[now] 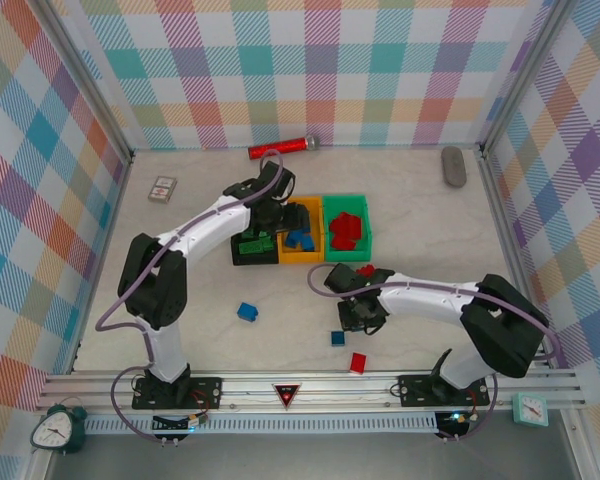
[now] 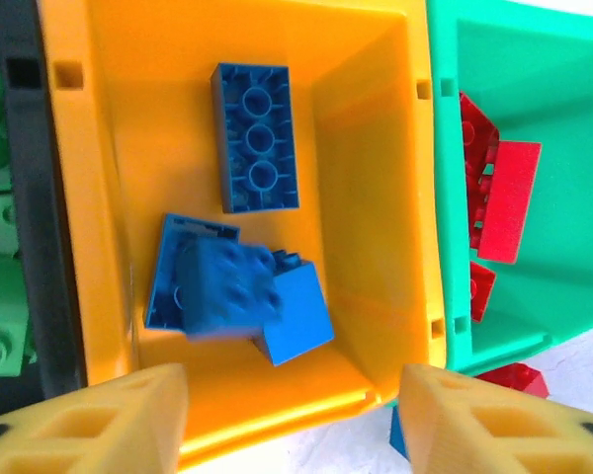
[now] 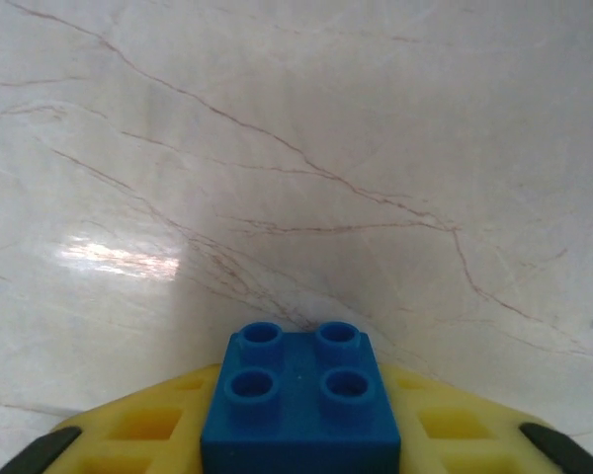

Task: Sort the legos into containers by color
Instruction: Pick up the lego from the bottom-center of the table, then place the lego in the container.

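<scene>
The three joined bins stand mid-table: the black bin (image 1: 242,257) holds green legos (image 1: 255,242), the orange-yellow bin (image 1: 316,228) blue ones, the green bin (image 1: 360,203) red ones (image 1: 347,230). My left gripper (image 1: 285,215) hovers open over the orange-yellow bin (image 2: 366,148). Below it lie a long blue brick (image 2: 255,138) and a blurred blue brick (image 2: 227,286). My right gripper (image 1: 363,313) is low over the table, shut on a blue four-stud brick (image 3: 301,405). Loose legos lie around: blue (image 1: 247,311), dark blue (image 1: 337,338), red (image 1: 358,362) and red (image 1: 365,270).
A red glittery cylinder (image 1: 283,148) lies by the back wall, a small card box (image 1: 162,188) at the left, a grey oblong object (image 1: 453,166) at the back right. Checked walls enclose the table. A metal rail (image 1: 310,382) and two clocks (image 1: 55,428) sit along the near edge.
</scene>
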Available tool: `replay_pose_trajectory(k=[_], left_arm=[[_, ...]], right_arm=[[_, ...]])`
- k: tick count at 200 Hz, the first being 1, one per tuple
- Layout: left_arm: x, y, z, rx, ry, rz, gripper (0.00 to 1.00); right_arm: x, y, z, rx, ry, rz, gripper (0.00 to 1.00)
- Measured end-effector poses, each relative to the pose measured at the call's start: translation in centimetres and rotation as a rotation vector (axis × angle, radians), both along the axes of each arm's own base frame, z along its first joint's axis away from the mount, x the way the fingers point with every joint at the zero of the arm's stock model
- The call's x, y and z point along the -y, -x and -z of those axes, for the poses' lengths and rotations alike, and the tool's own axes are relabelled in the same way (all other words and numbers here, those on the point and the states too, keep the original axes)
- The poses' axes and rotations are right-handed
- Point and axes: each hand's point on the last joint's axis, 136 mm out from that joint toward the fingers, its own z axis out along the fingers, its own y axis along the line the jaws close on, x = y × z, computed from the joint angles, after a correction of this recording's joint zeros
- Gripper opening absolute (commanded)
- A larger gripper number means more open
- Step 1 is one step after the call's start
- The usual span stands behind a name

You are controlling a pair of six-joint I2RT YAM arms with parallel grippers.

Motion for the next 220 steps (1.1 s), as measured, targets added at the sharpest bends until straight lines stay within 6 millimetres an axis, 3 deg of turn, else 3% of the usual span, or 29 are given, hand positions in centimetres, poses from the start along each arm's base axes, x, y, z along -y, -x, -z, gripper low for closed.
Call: replay_pose_trajectory(k=[32,62,91,131,150,174,191,220], left_arm=[[-2.1,3.3,-1.1,0.016,0.004,0.0,0.6],[-4.4,7.1,-1.8,0.039,0.019,-0.001,0.66],[-6.8,10.7,0.0,-0.001,-0.017,-0.006,0.78],[-9.7,15.2,2.7,-0.067,-0.059,-0.019,0.78],[-10.5,16.5,4.0,-0.097,-0.069,-0.033,0.78],[-11.1,17.5,5.5,-0.136,-0.09,-0.039,0.78],[-11.3,17.8,6.1,-0.155,-0.101,-0.038,0.78],[-11.3,17.8,7.9,-0.207,-0.134,-0.038,0.77]], right_arm=[[-1.6,-1.4,-1.1,0.048,-0.033,-0.019,0.28],[-4.4,-4.5,-4.5,0.15,-0.086,-0.054,0.29],[-8.1,-8.9,-8.7,0.254,-0.168,-0.085,0.3],[-10.8,-15.8,-12.3,0.355,-0.211,-0.092,0.34],[-11.7,-19.1,-12.8,0.384,-0.206,-0.093,0.42],[-12.3,-22.0,-12.4,0.403,-0.177,-0.101,0.6],[-12.3,-22.2,-11.6,0.388,-0.153,-0.128,0.63],[-12.2,-20.6,-10.8,0.352,-0.152,-0.158,0.63]])
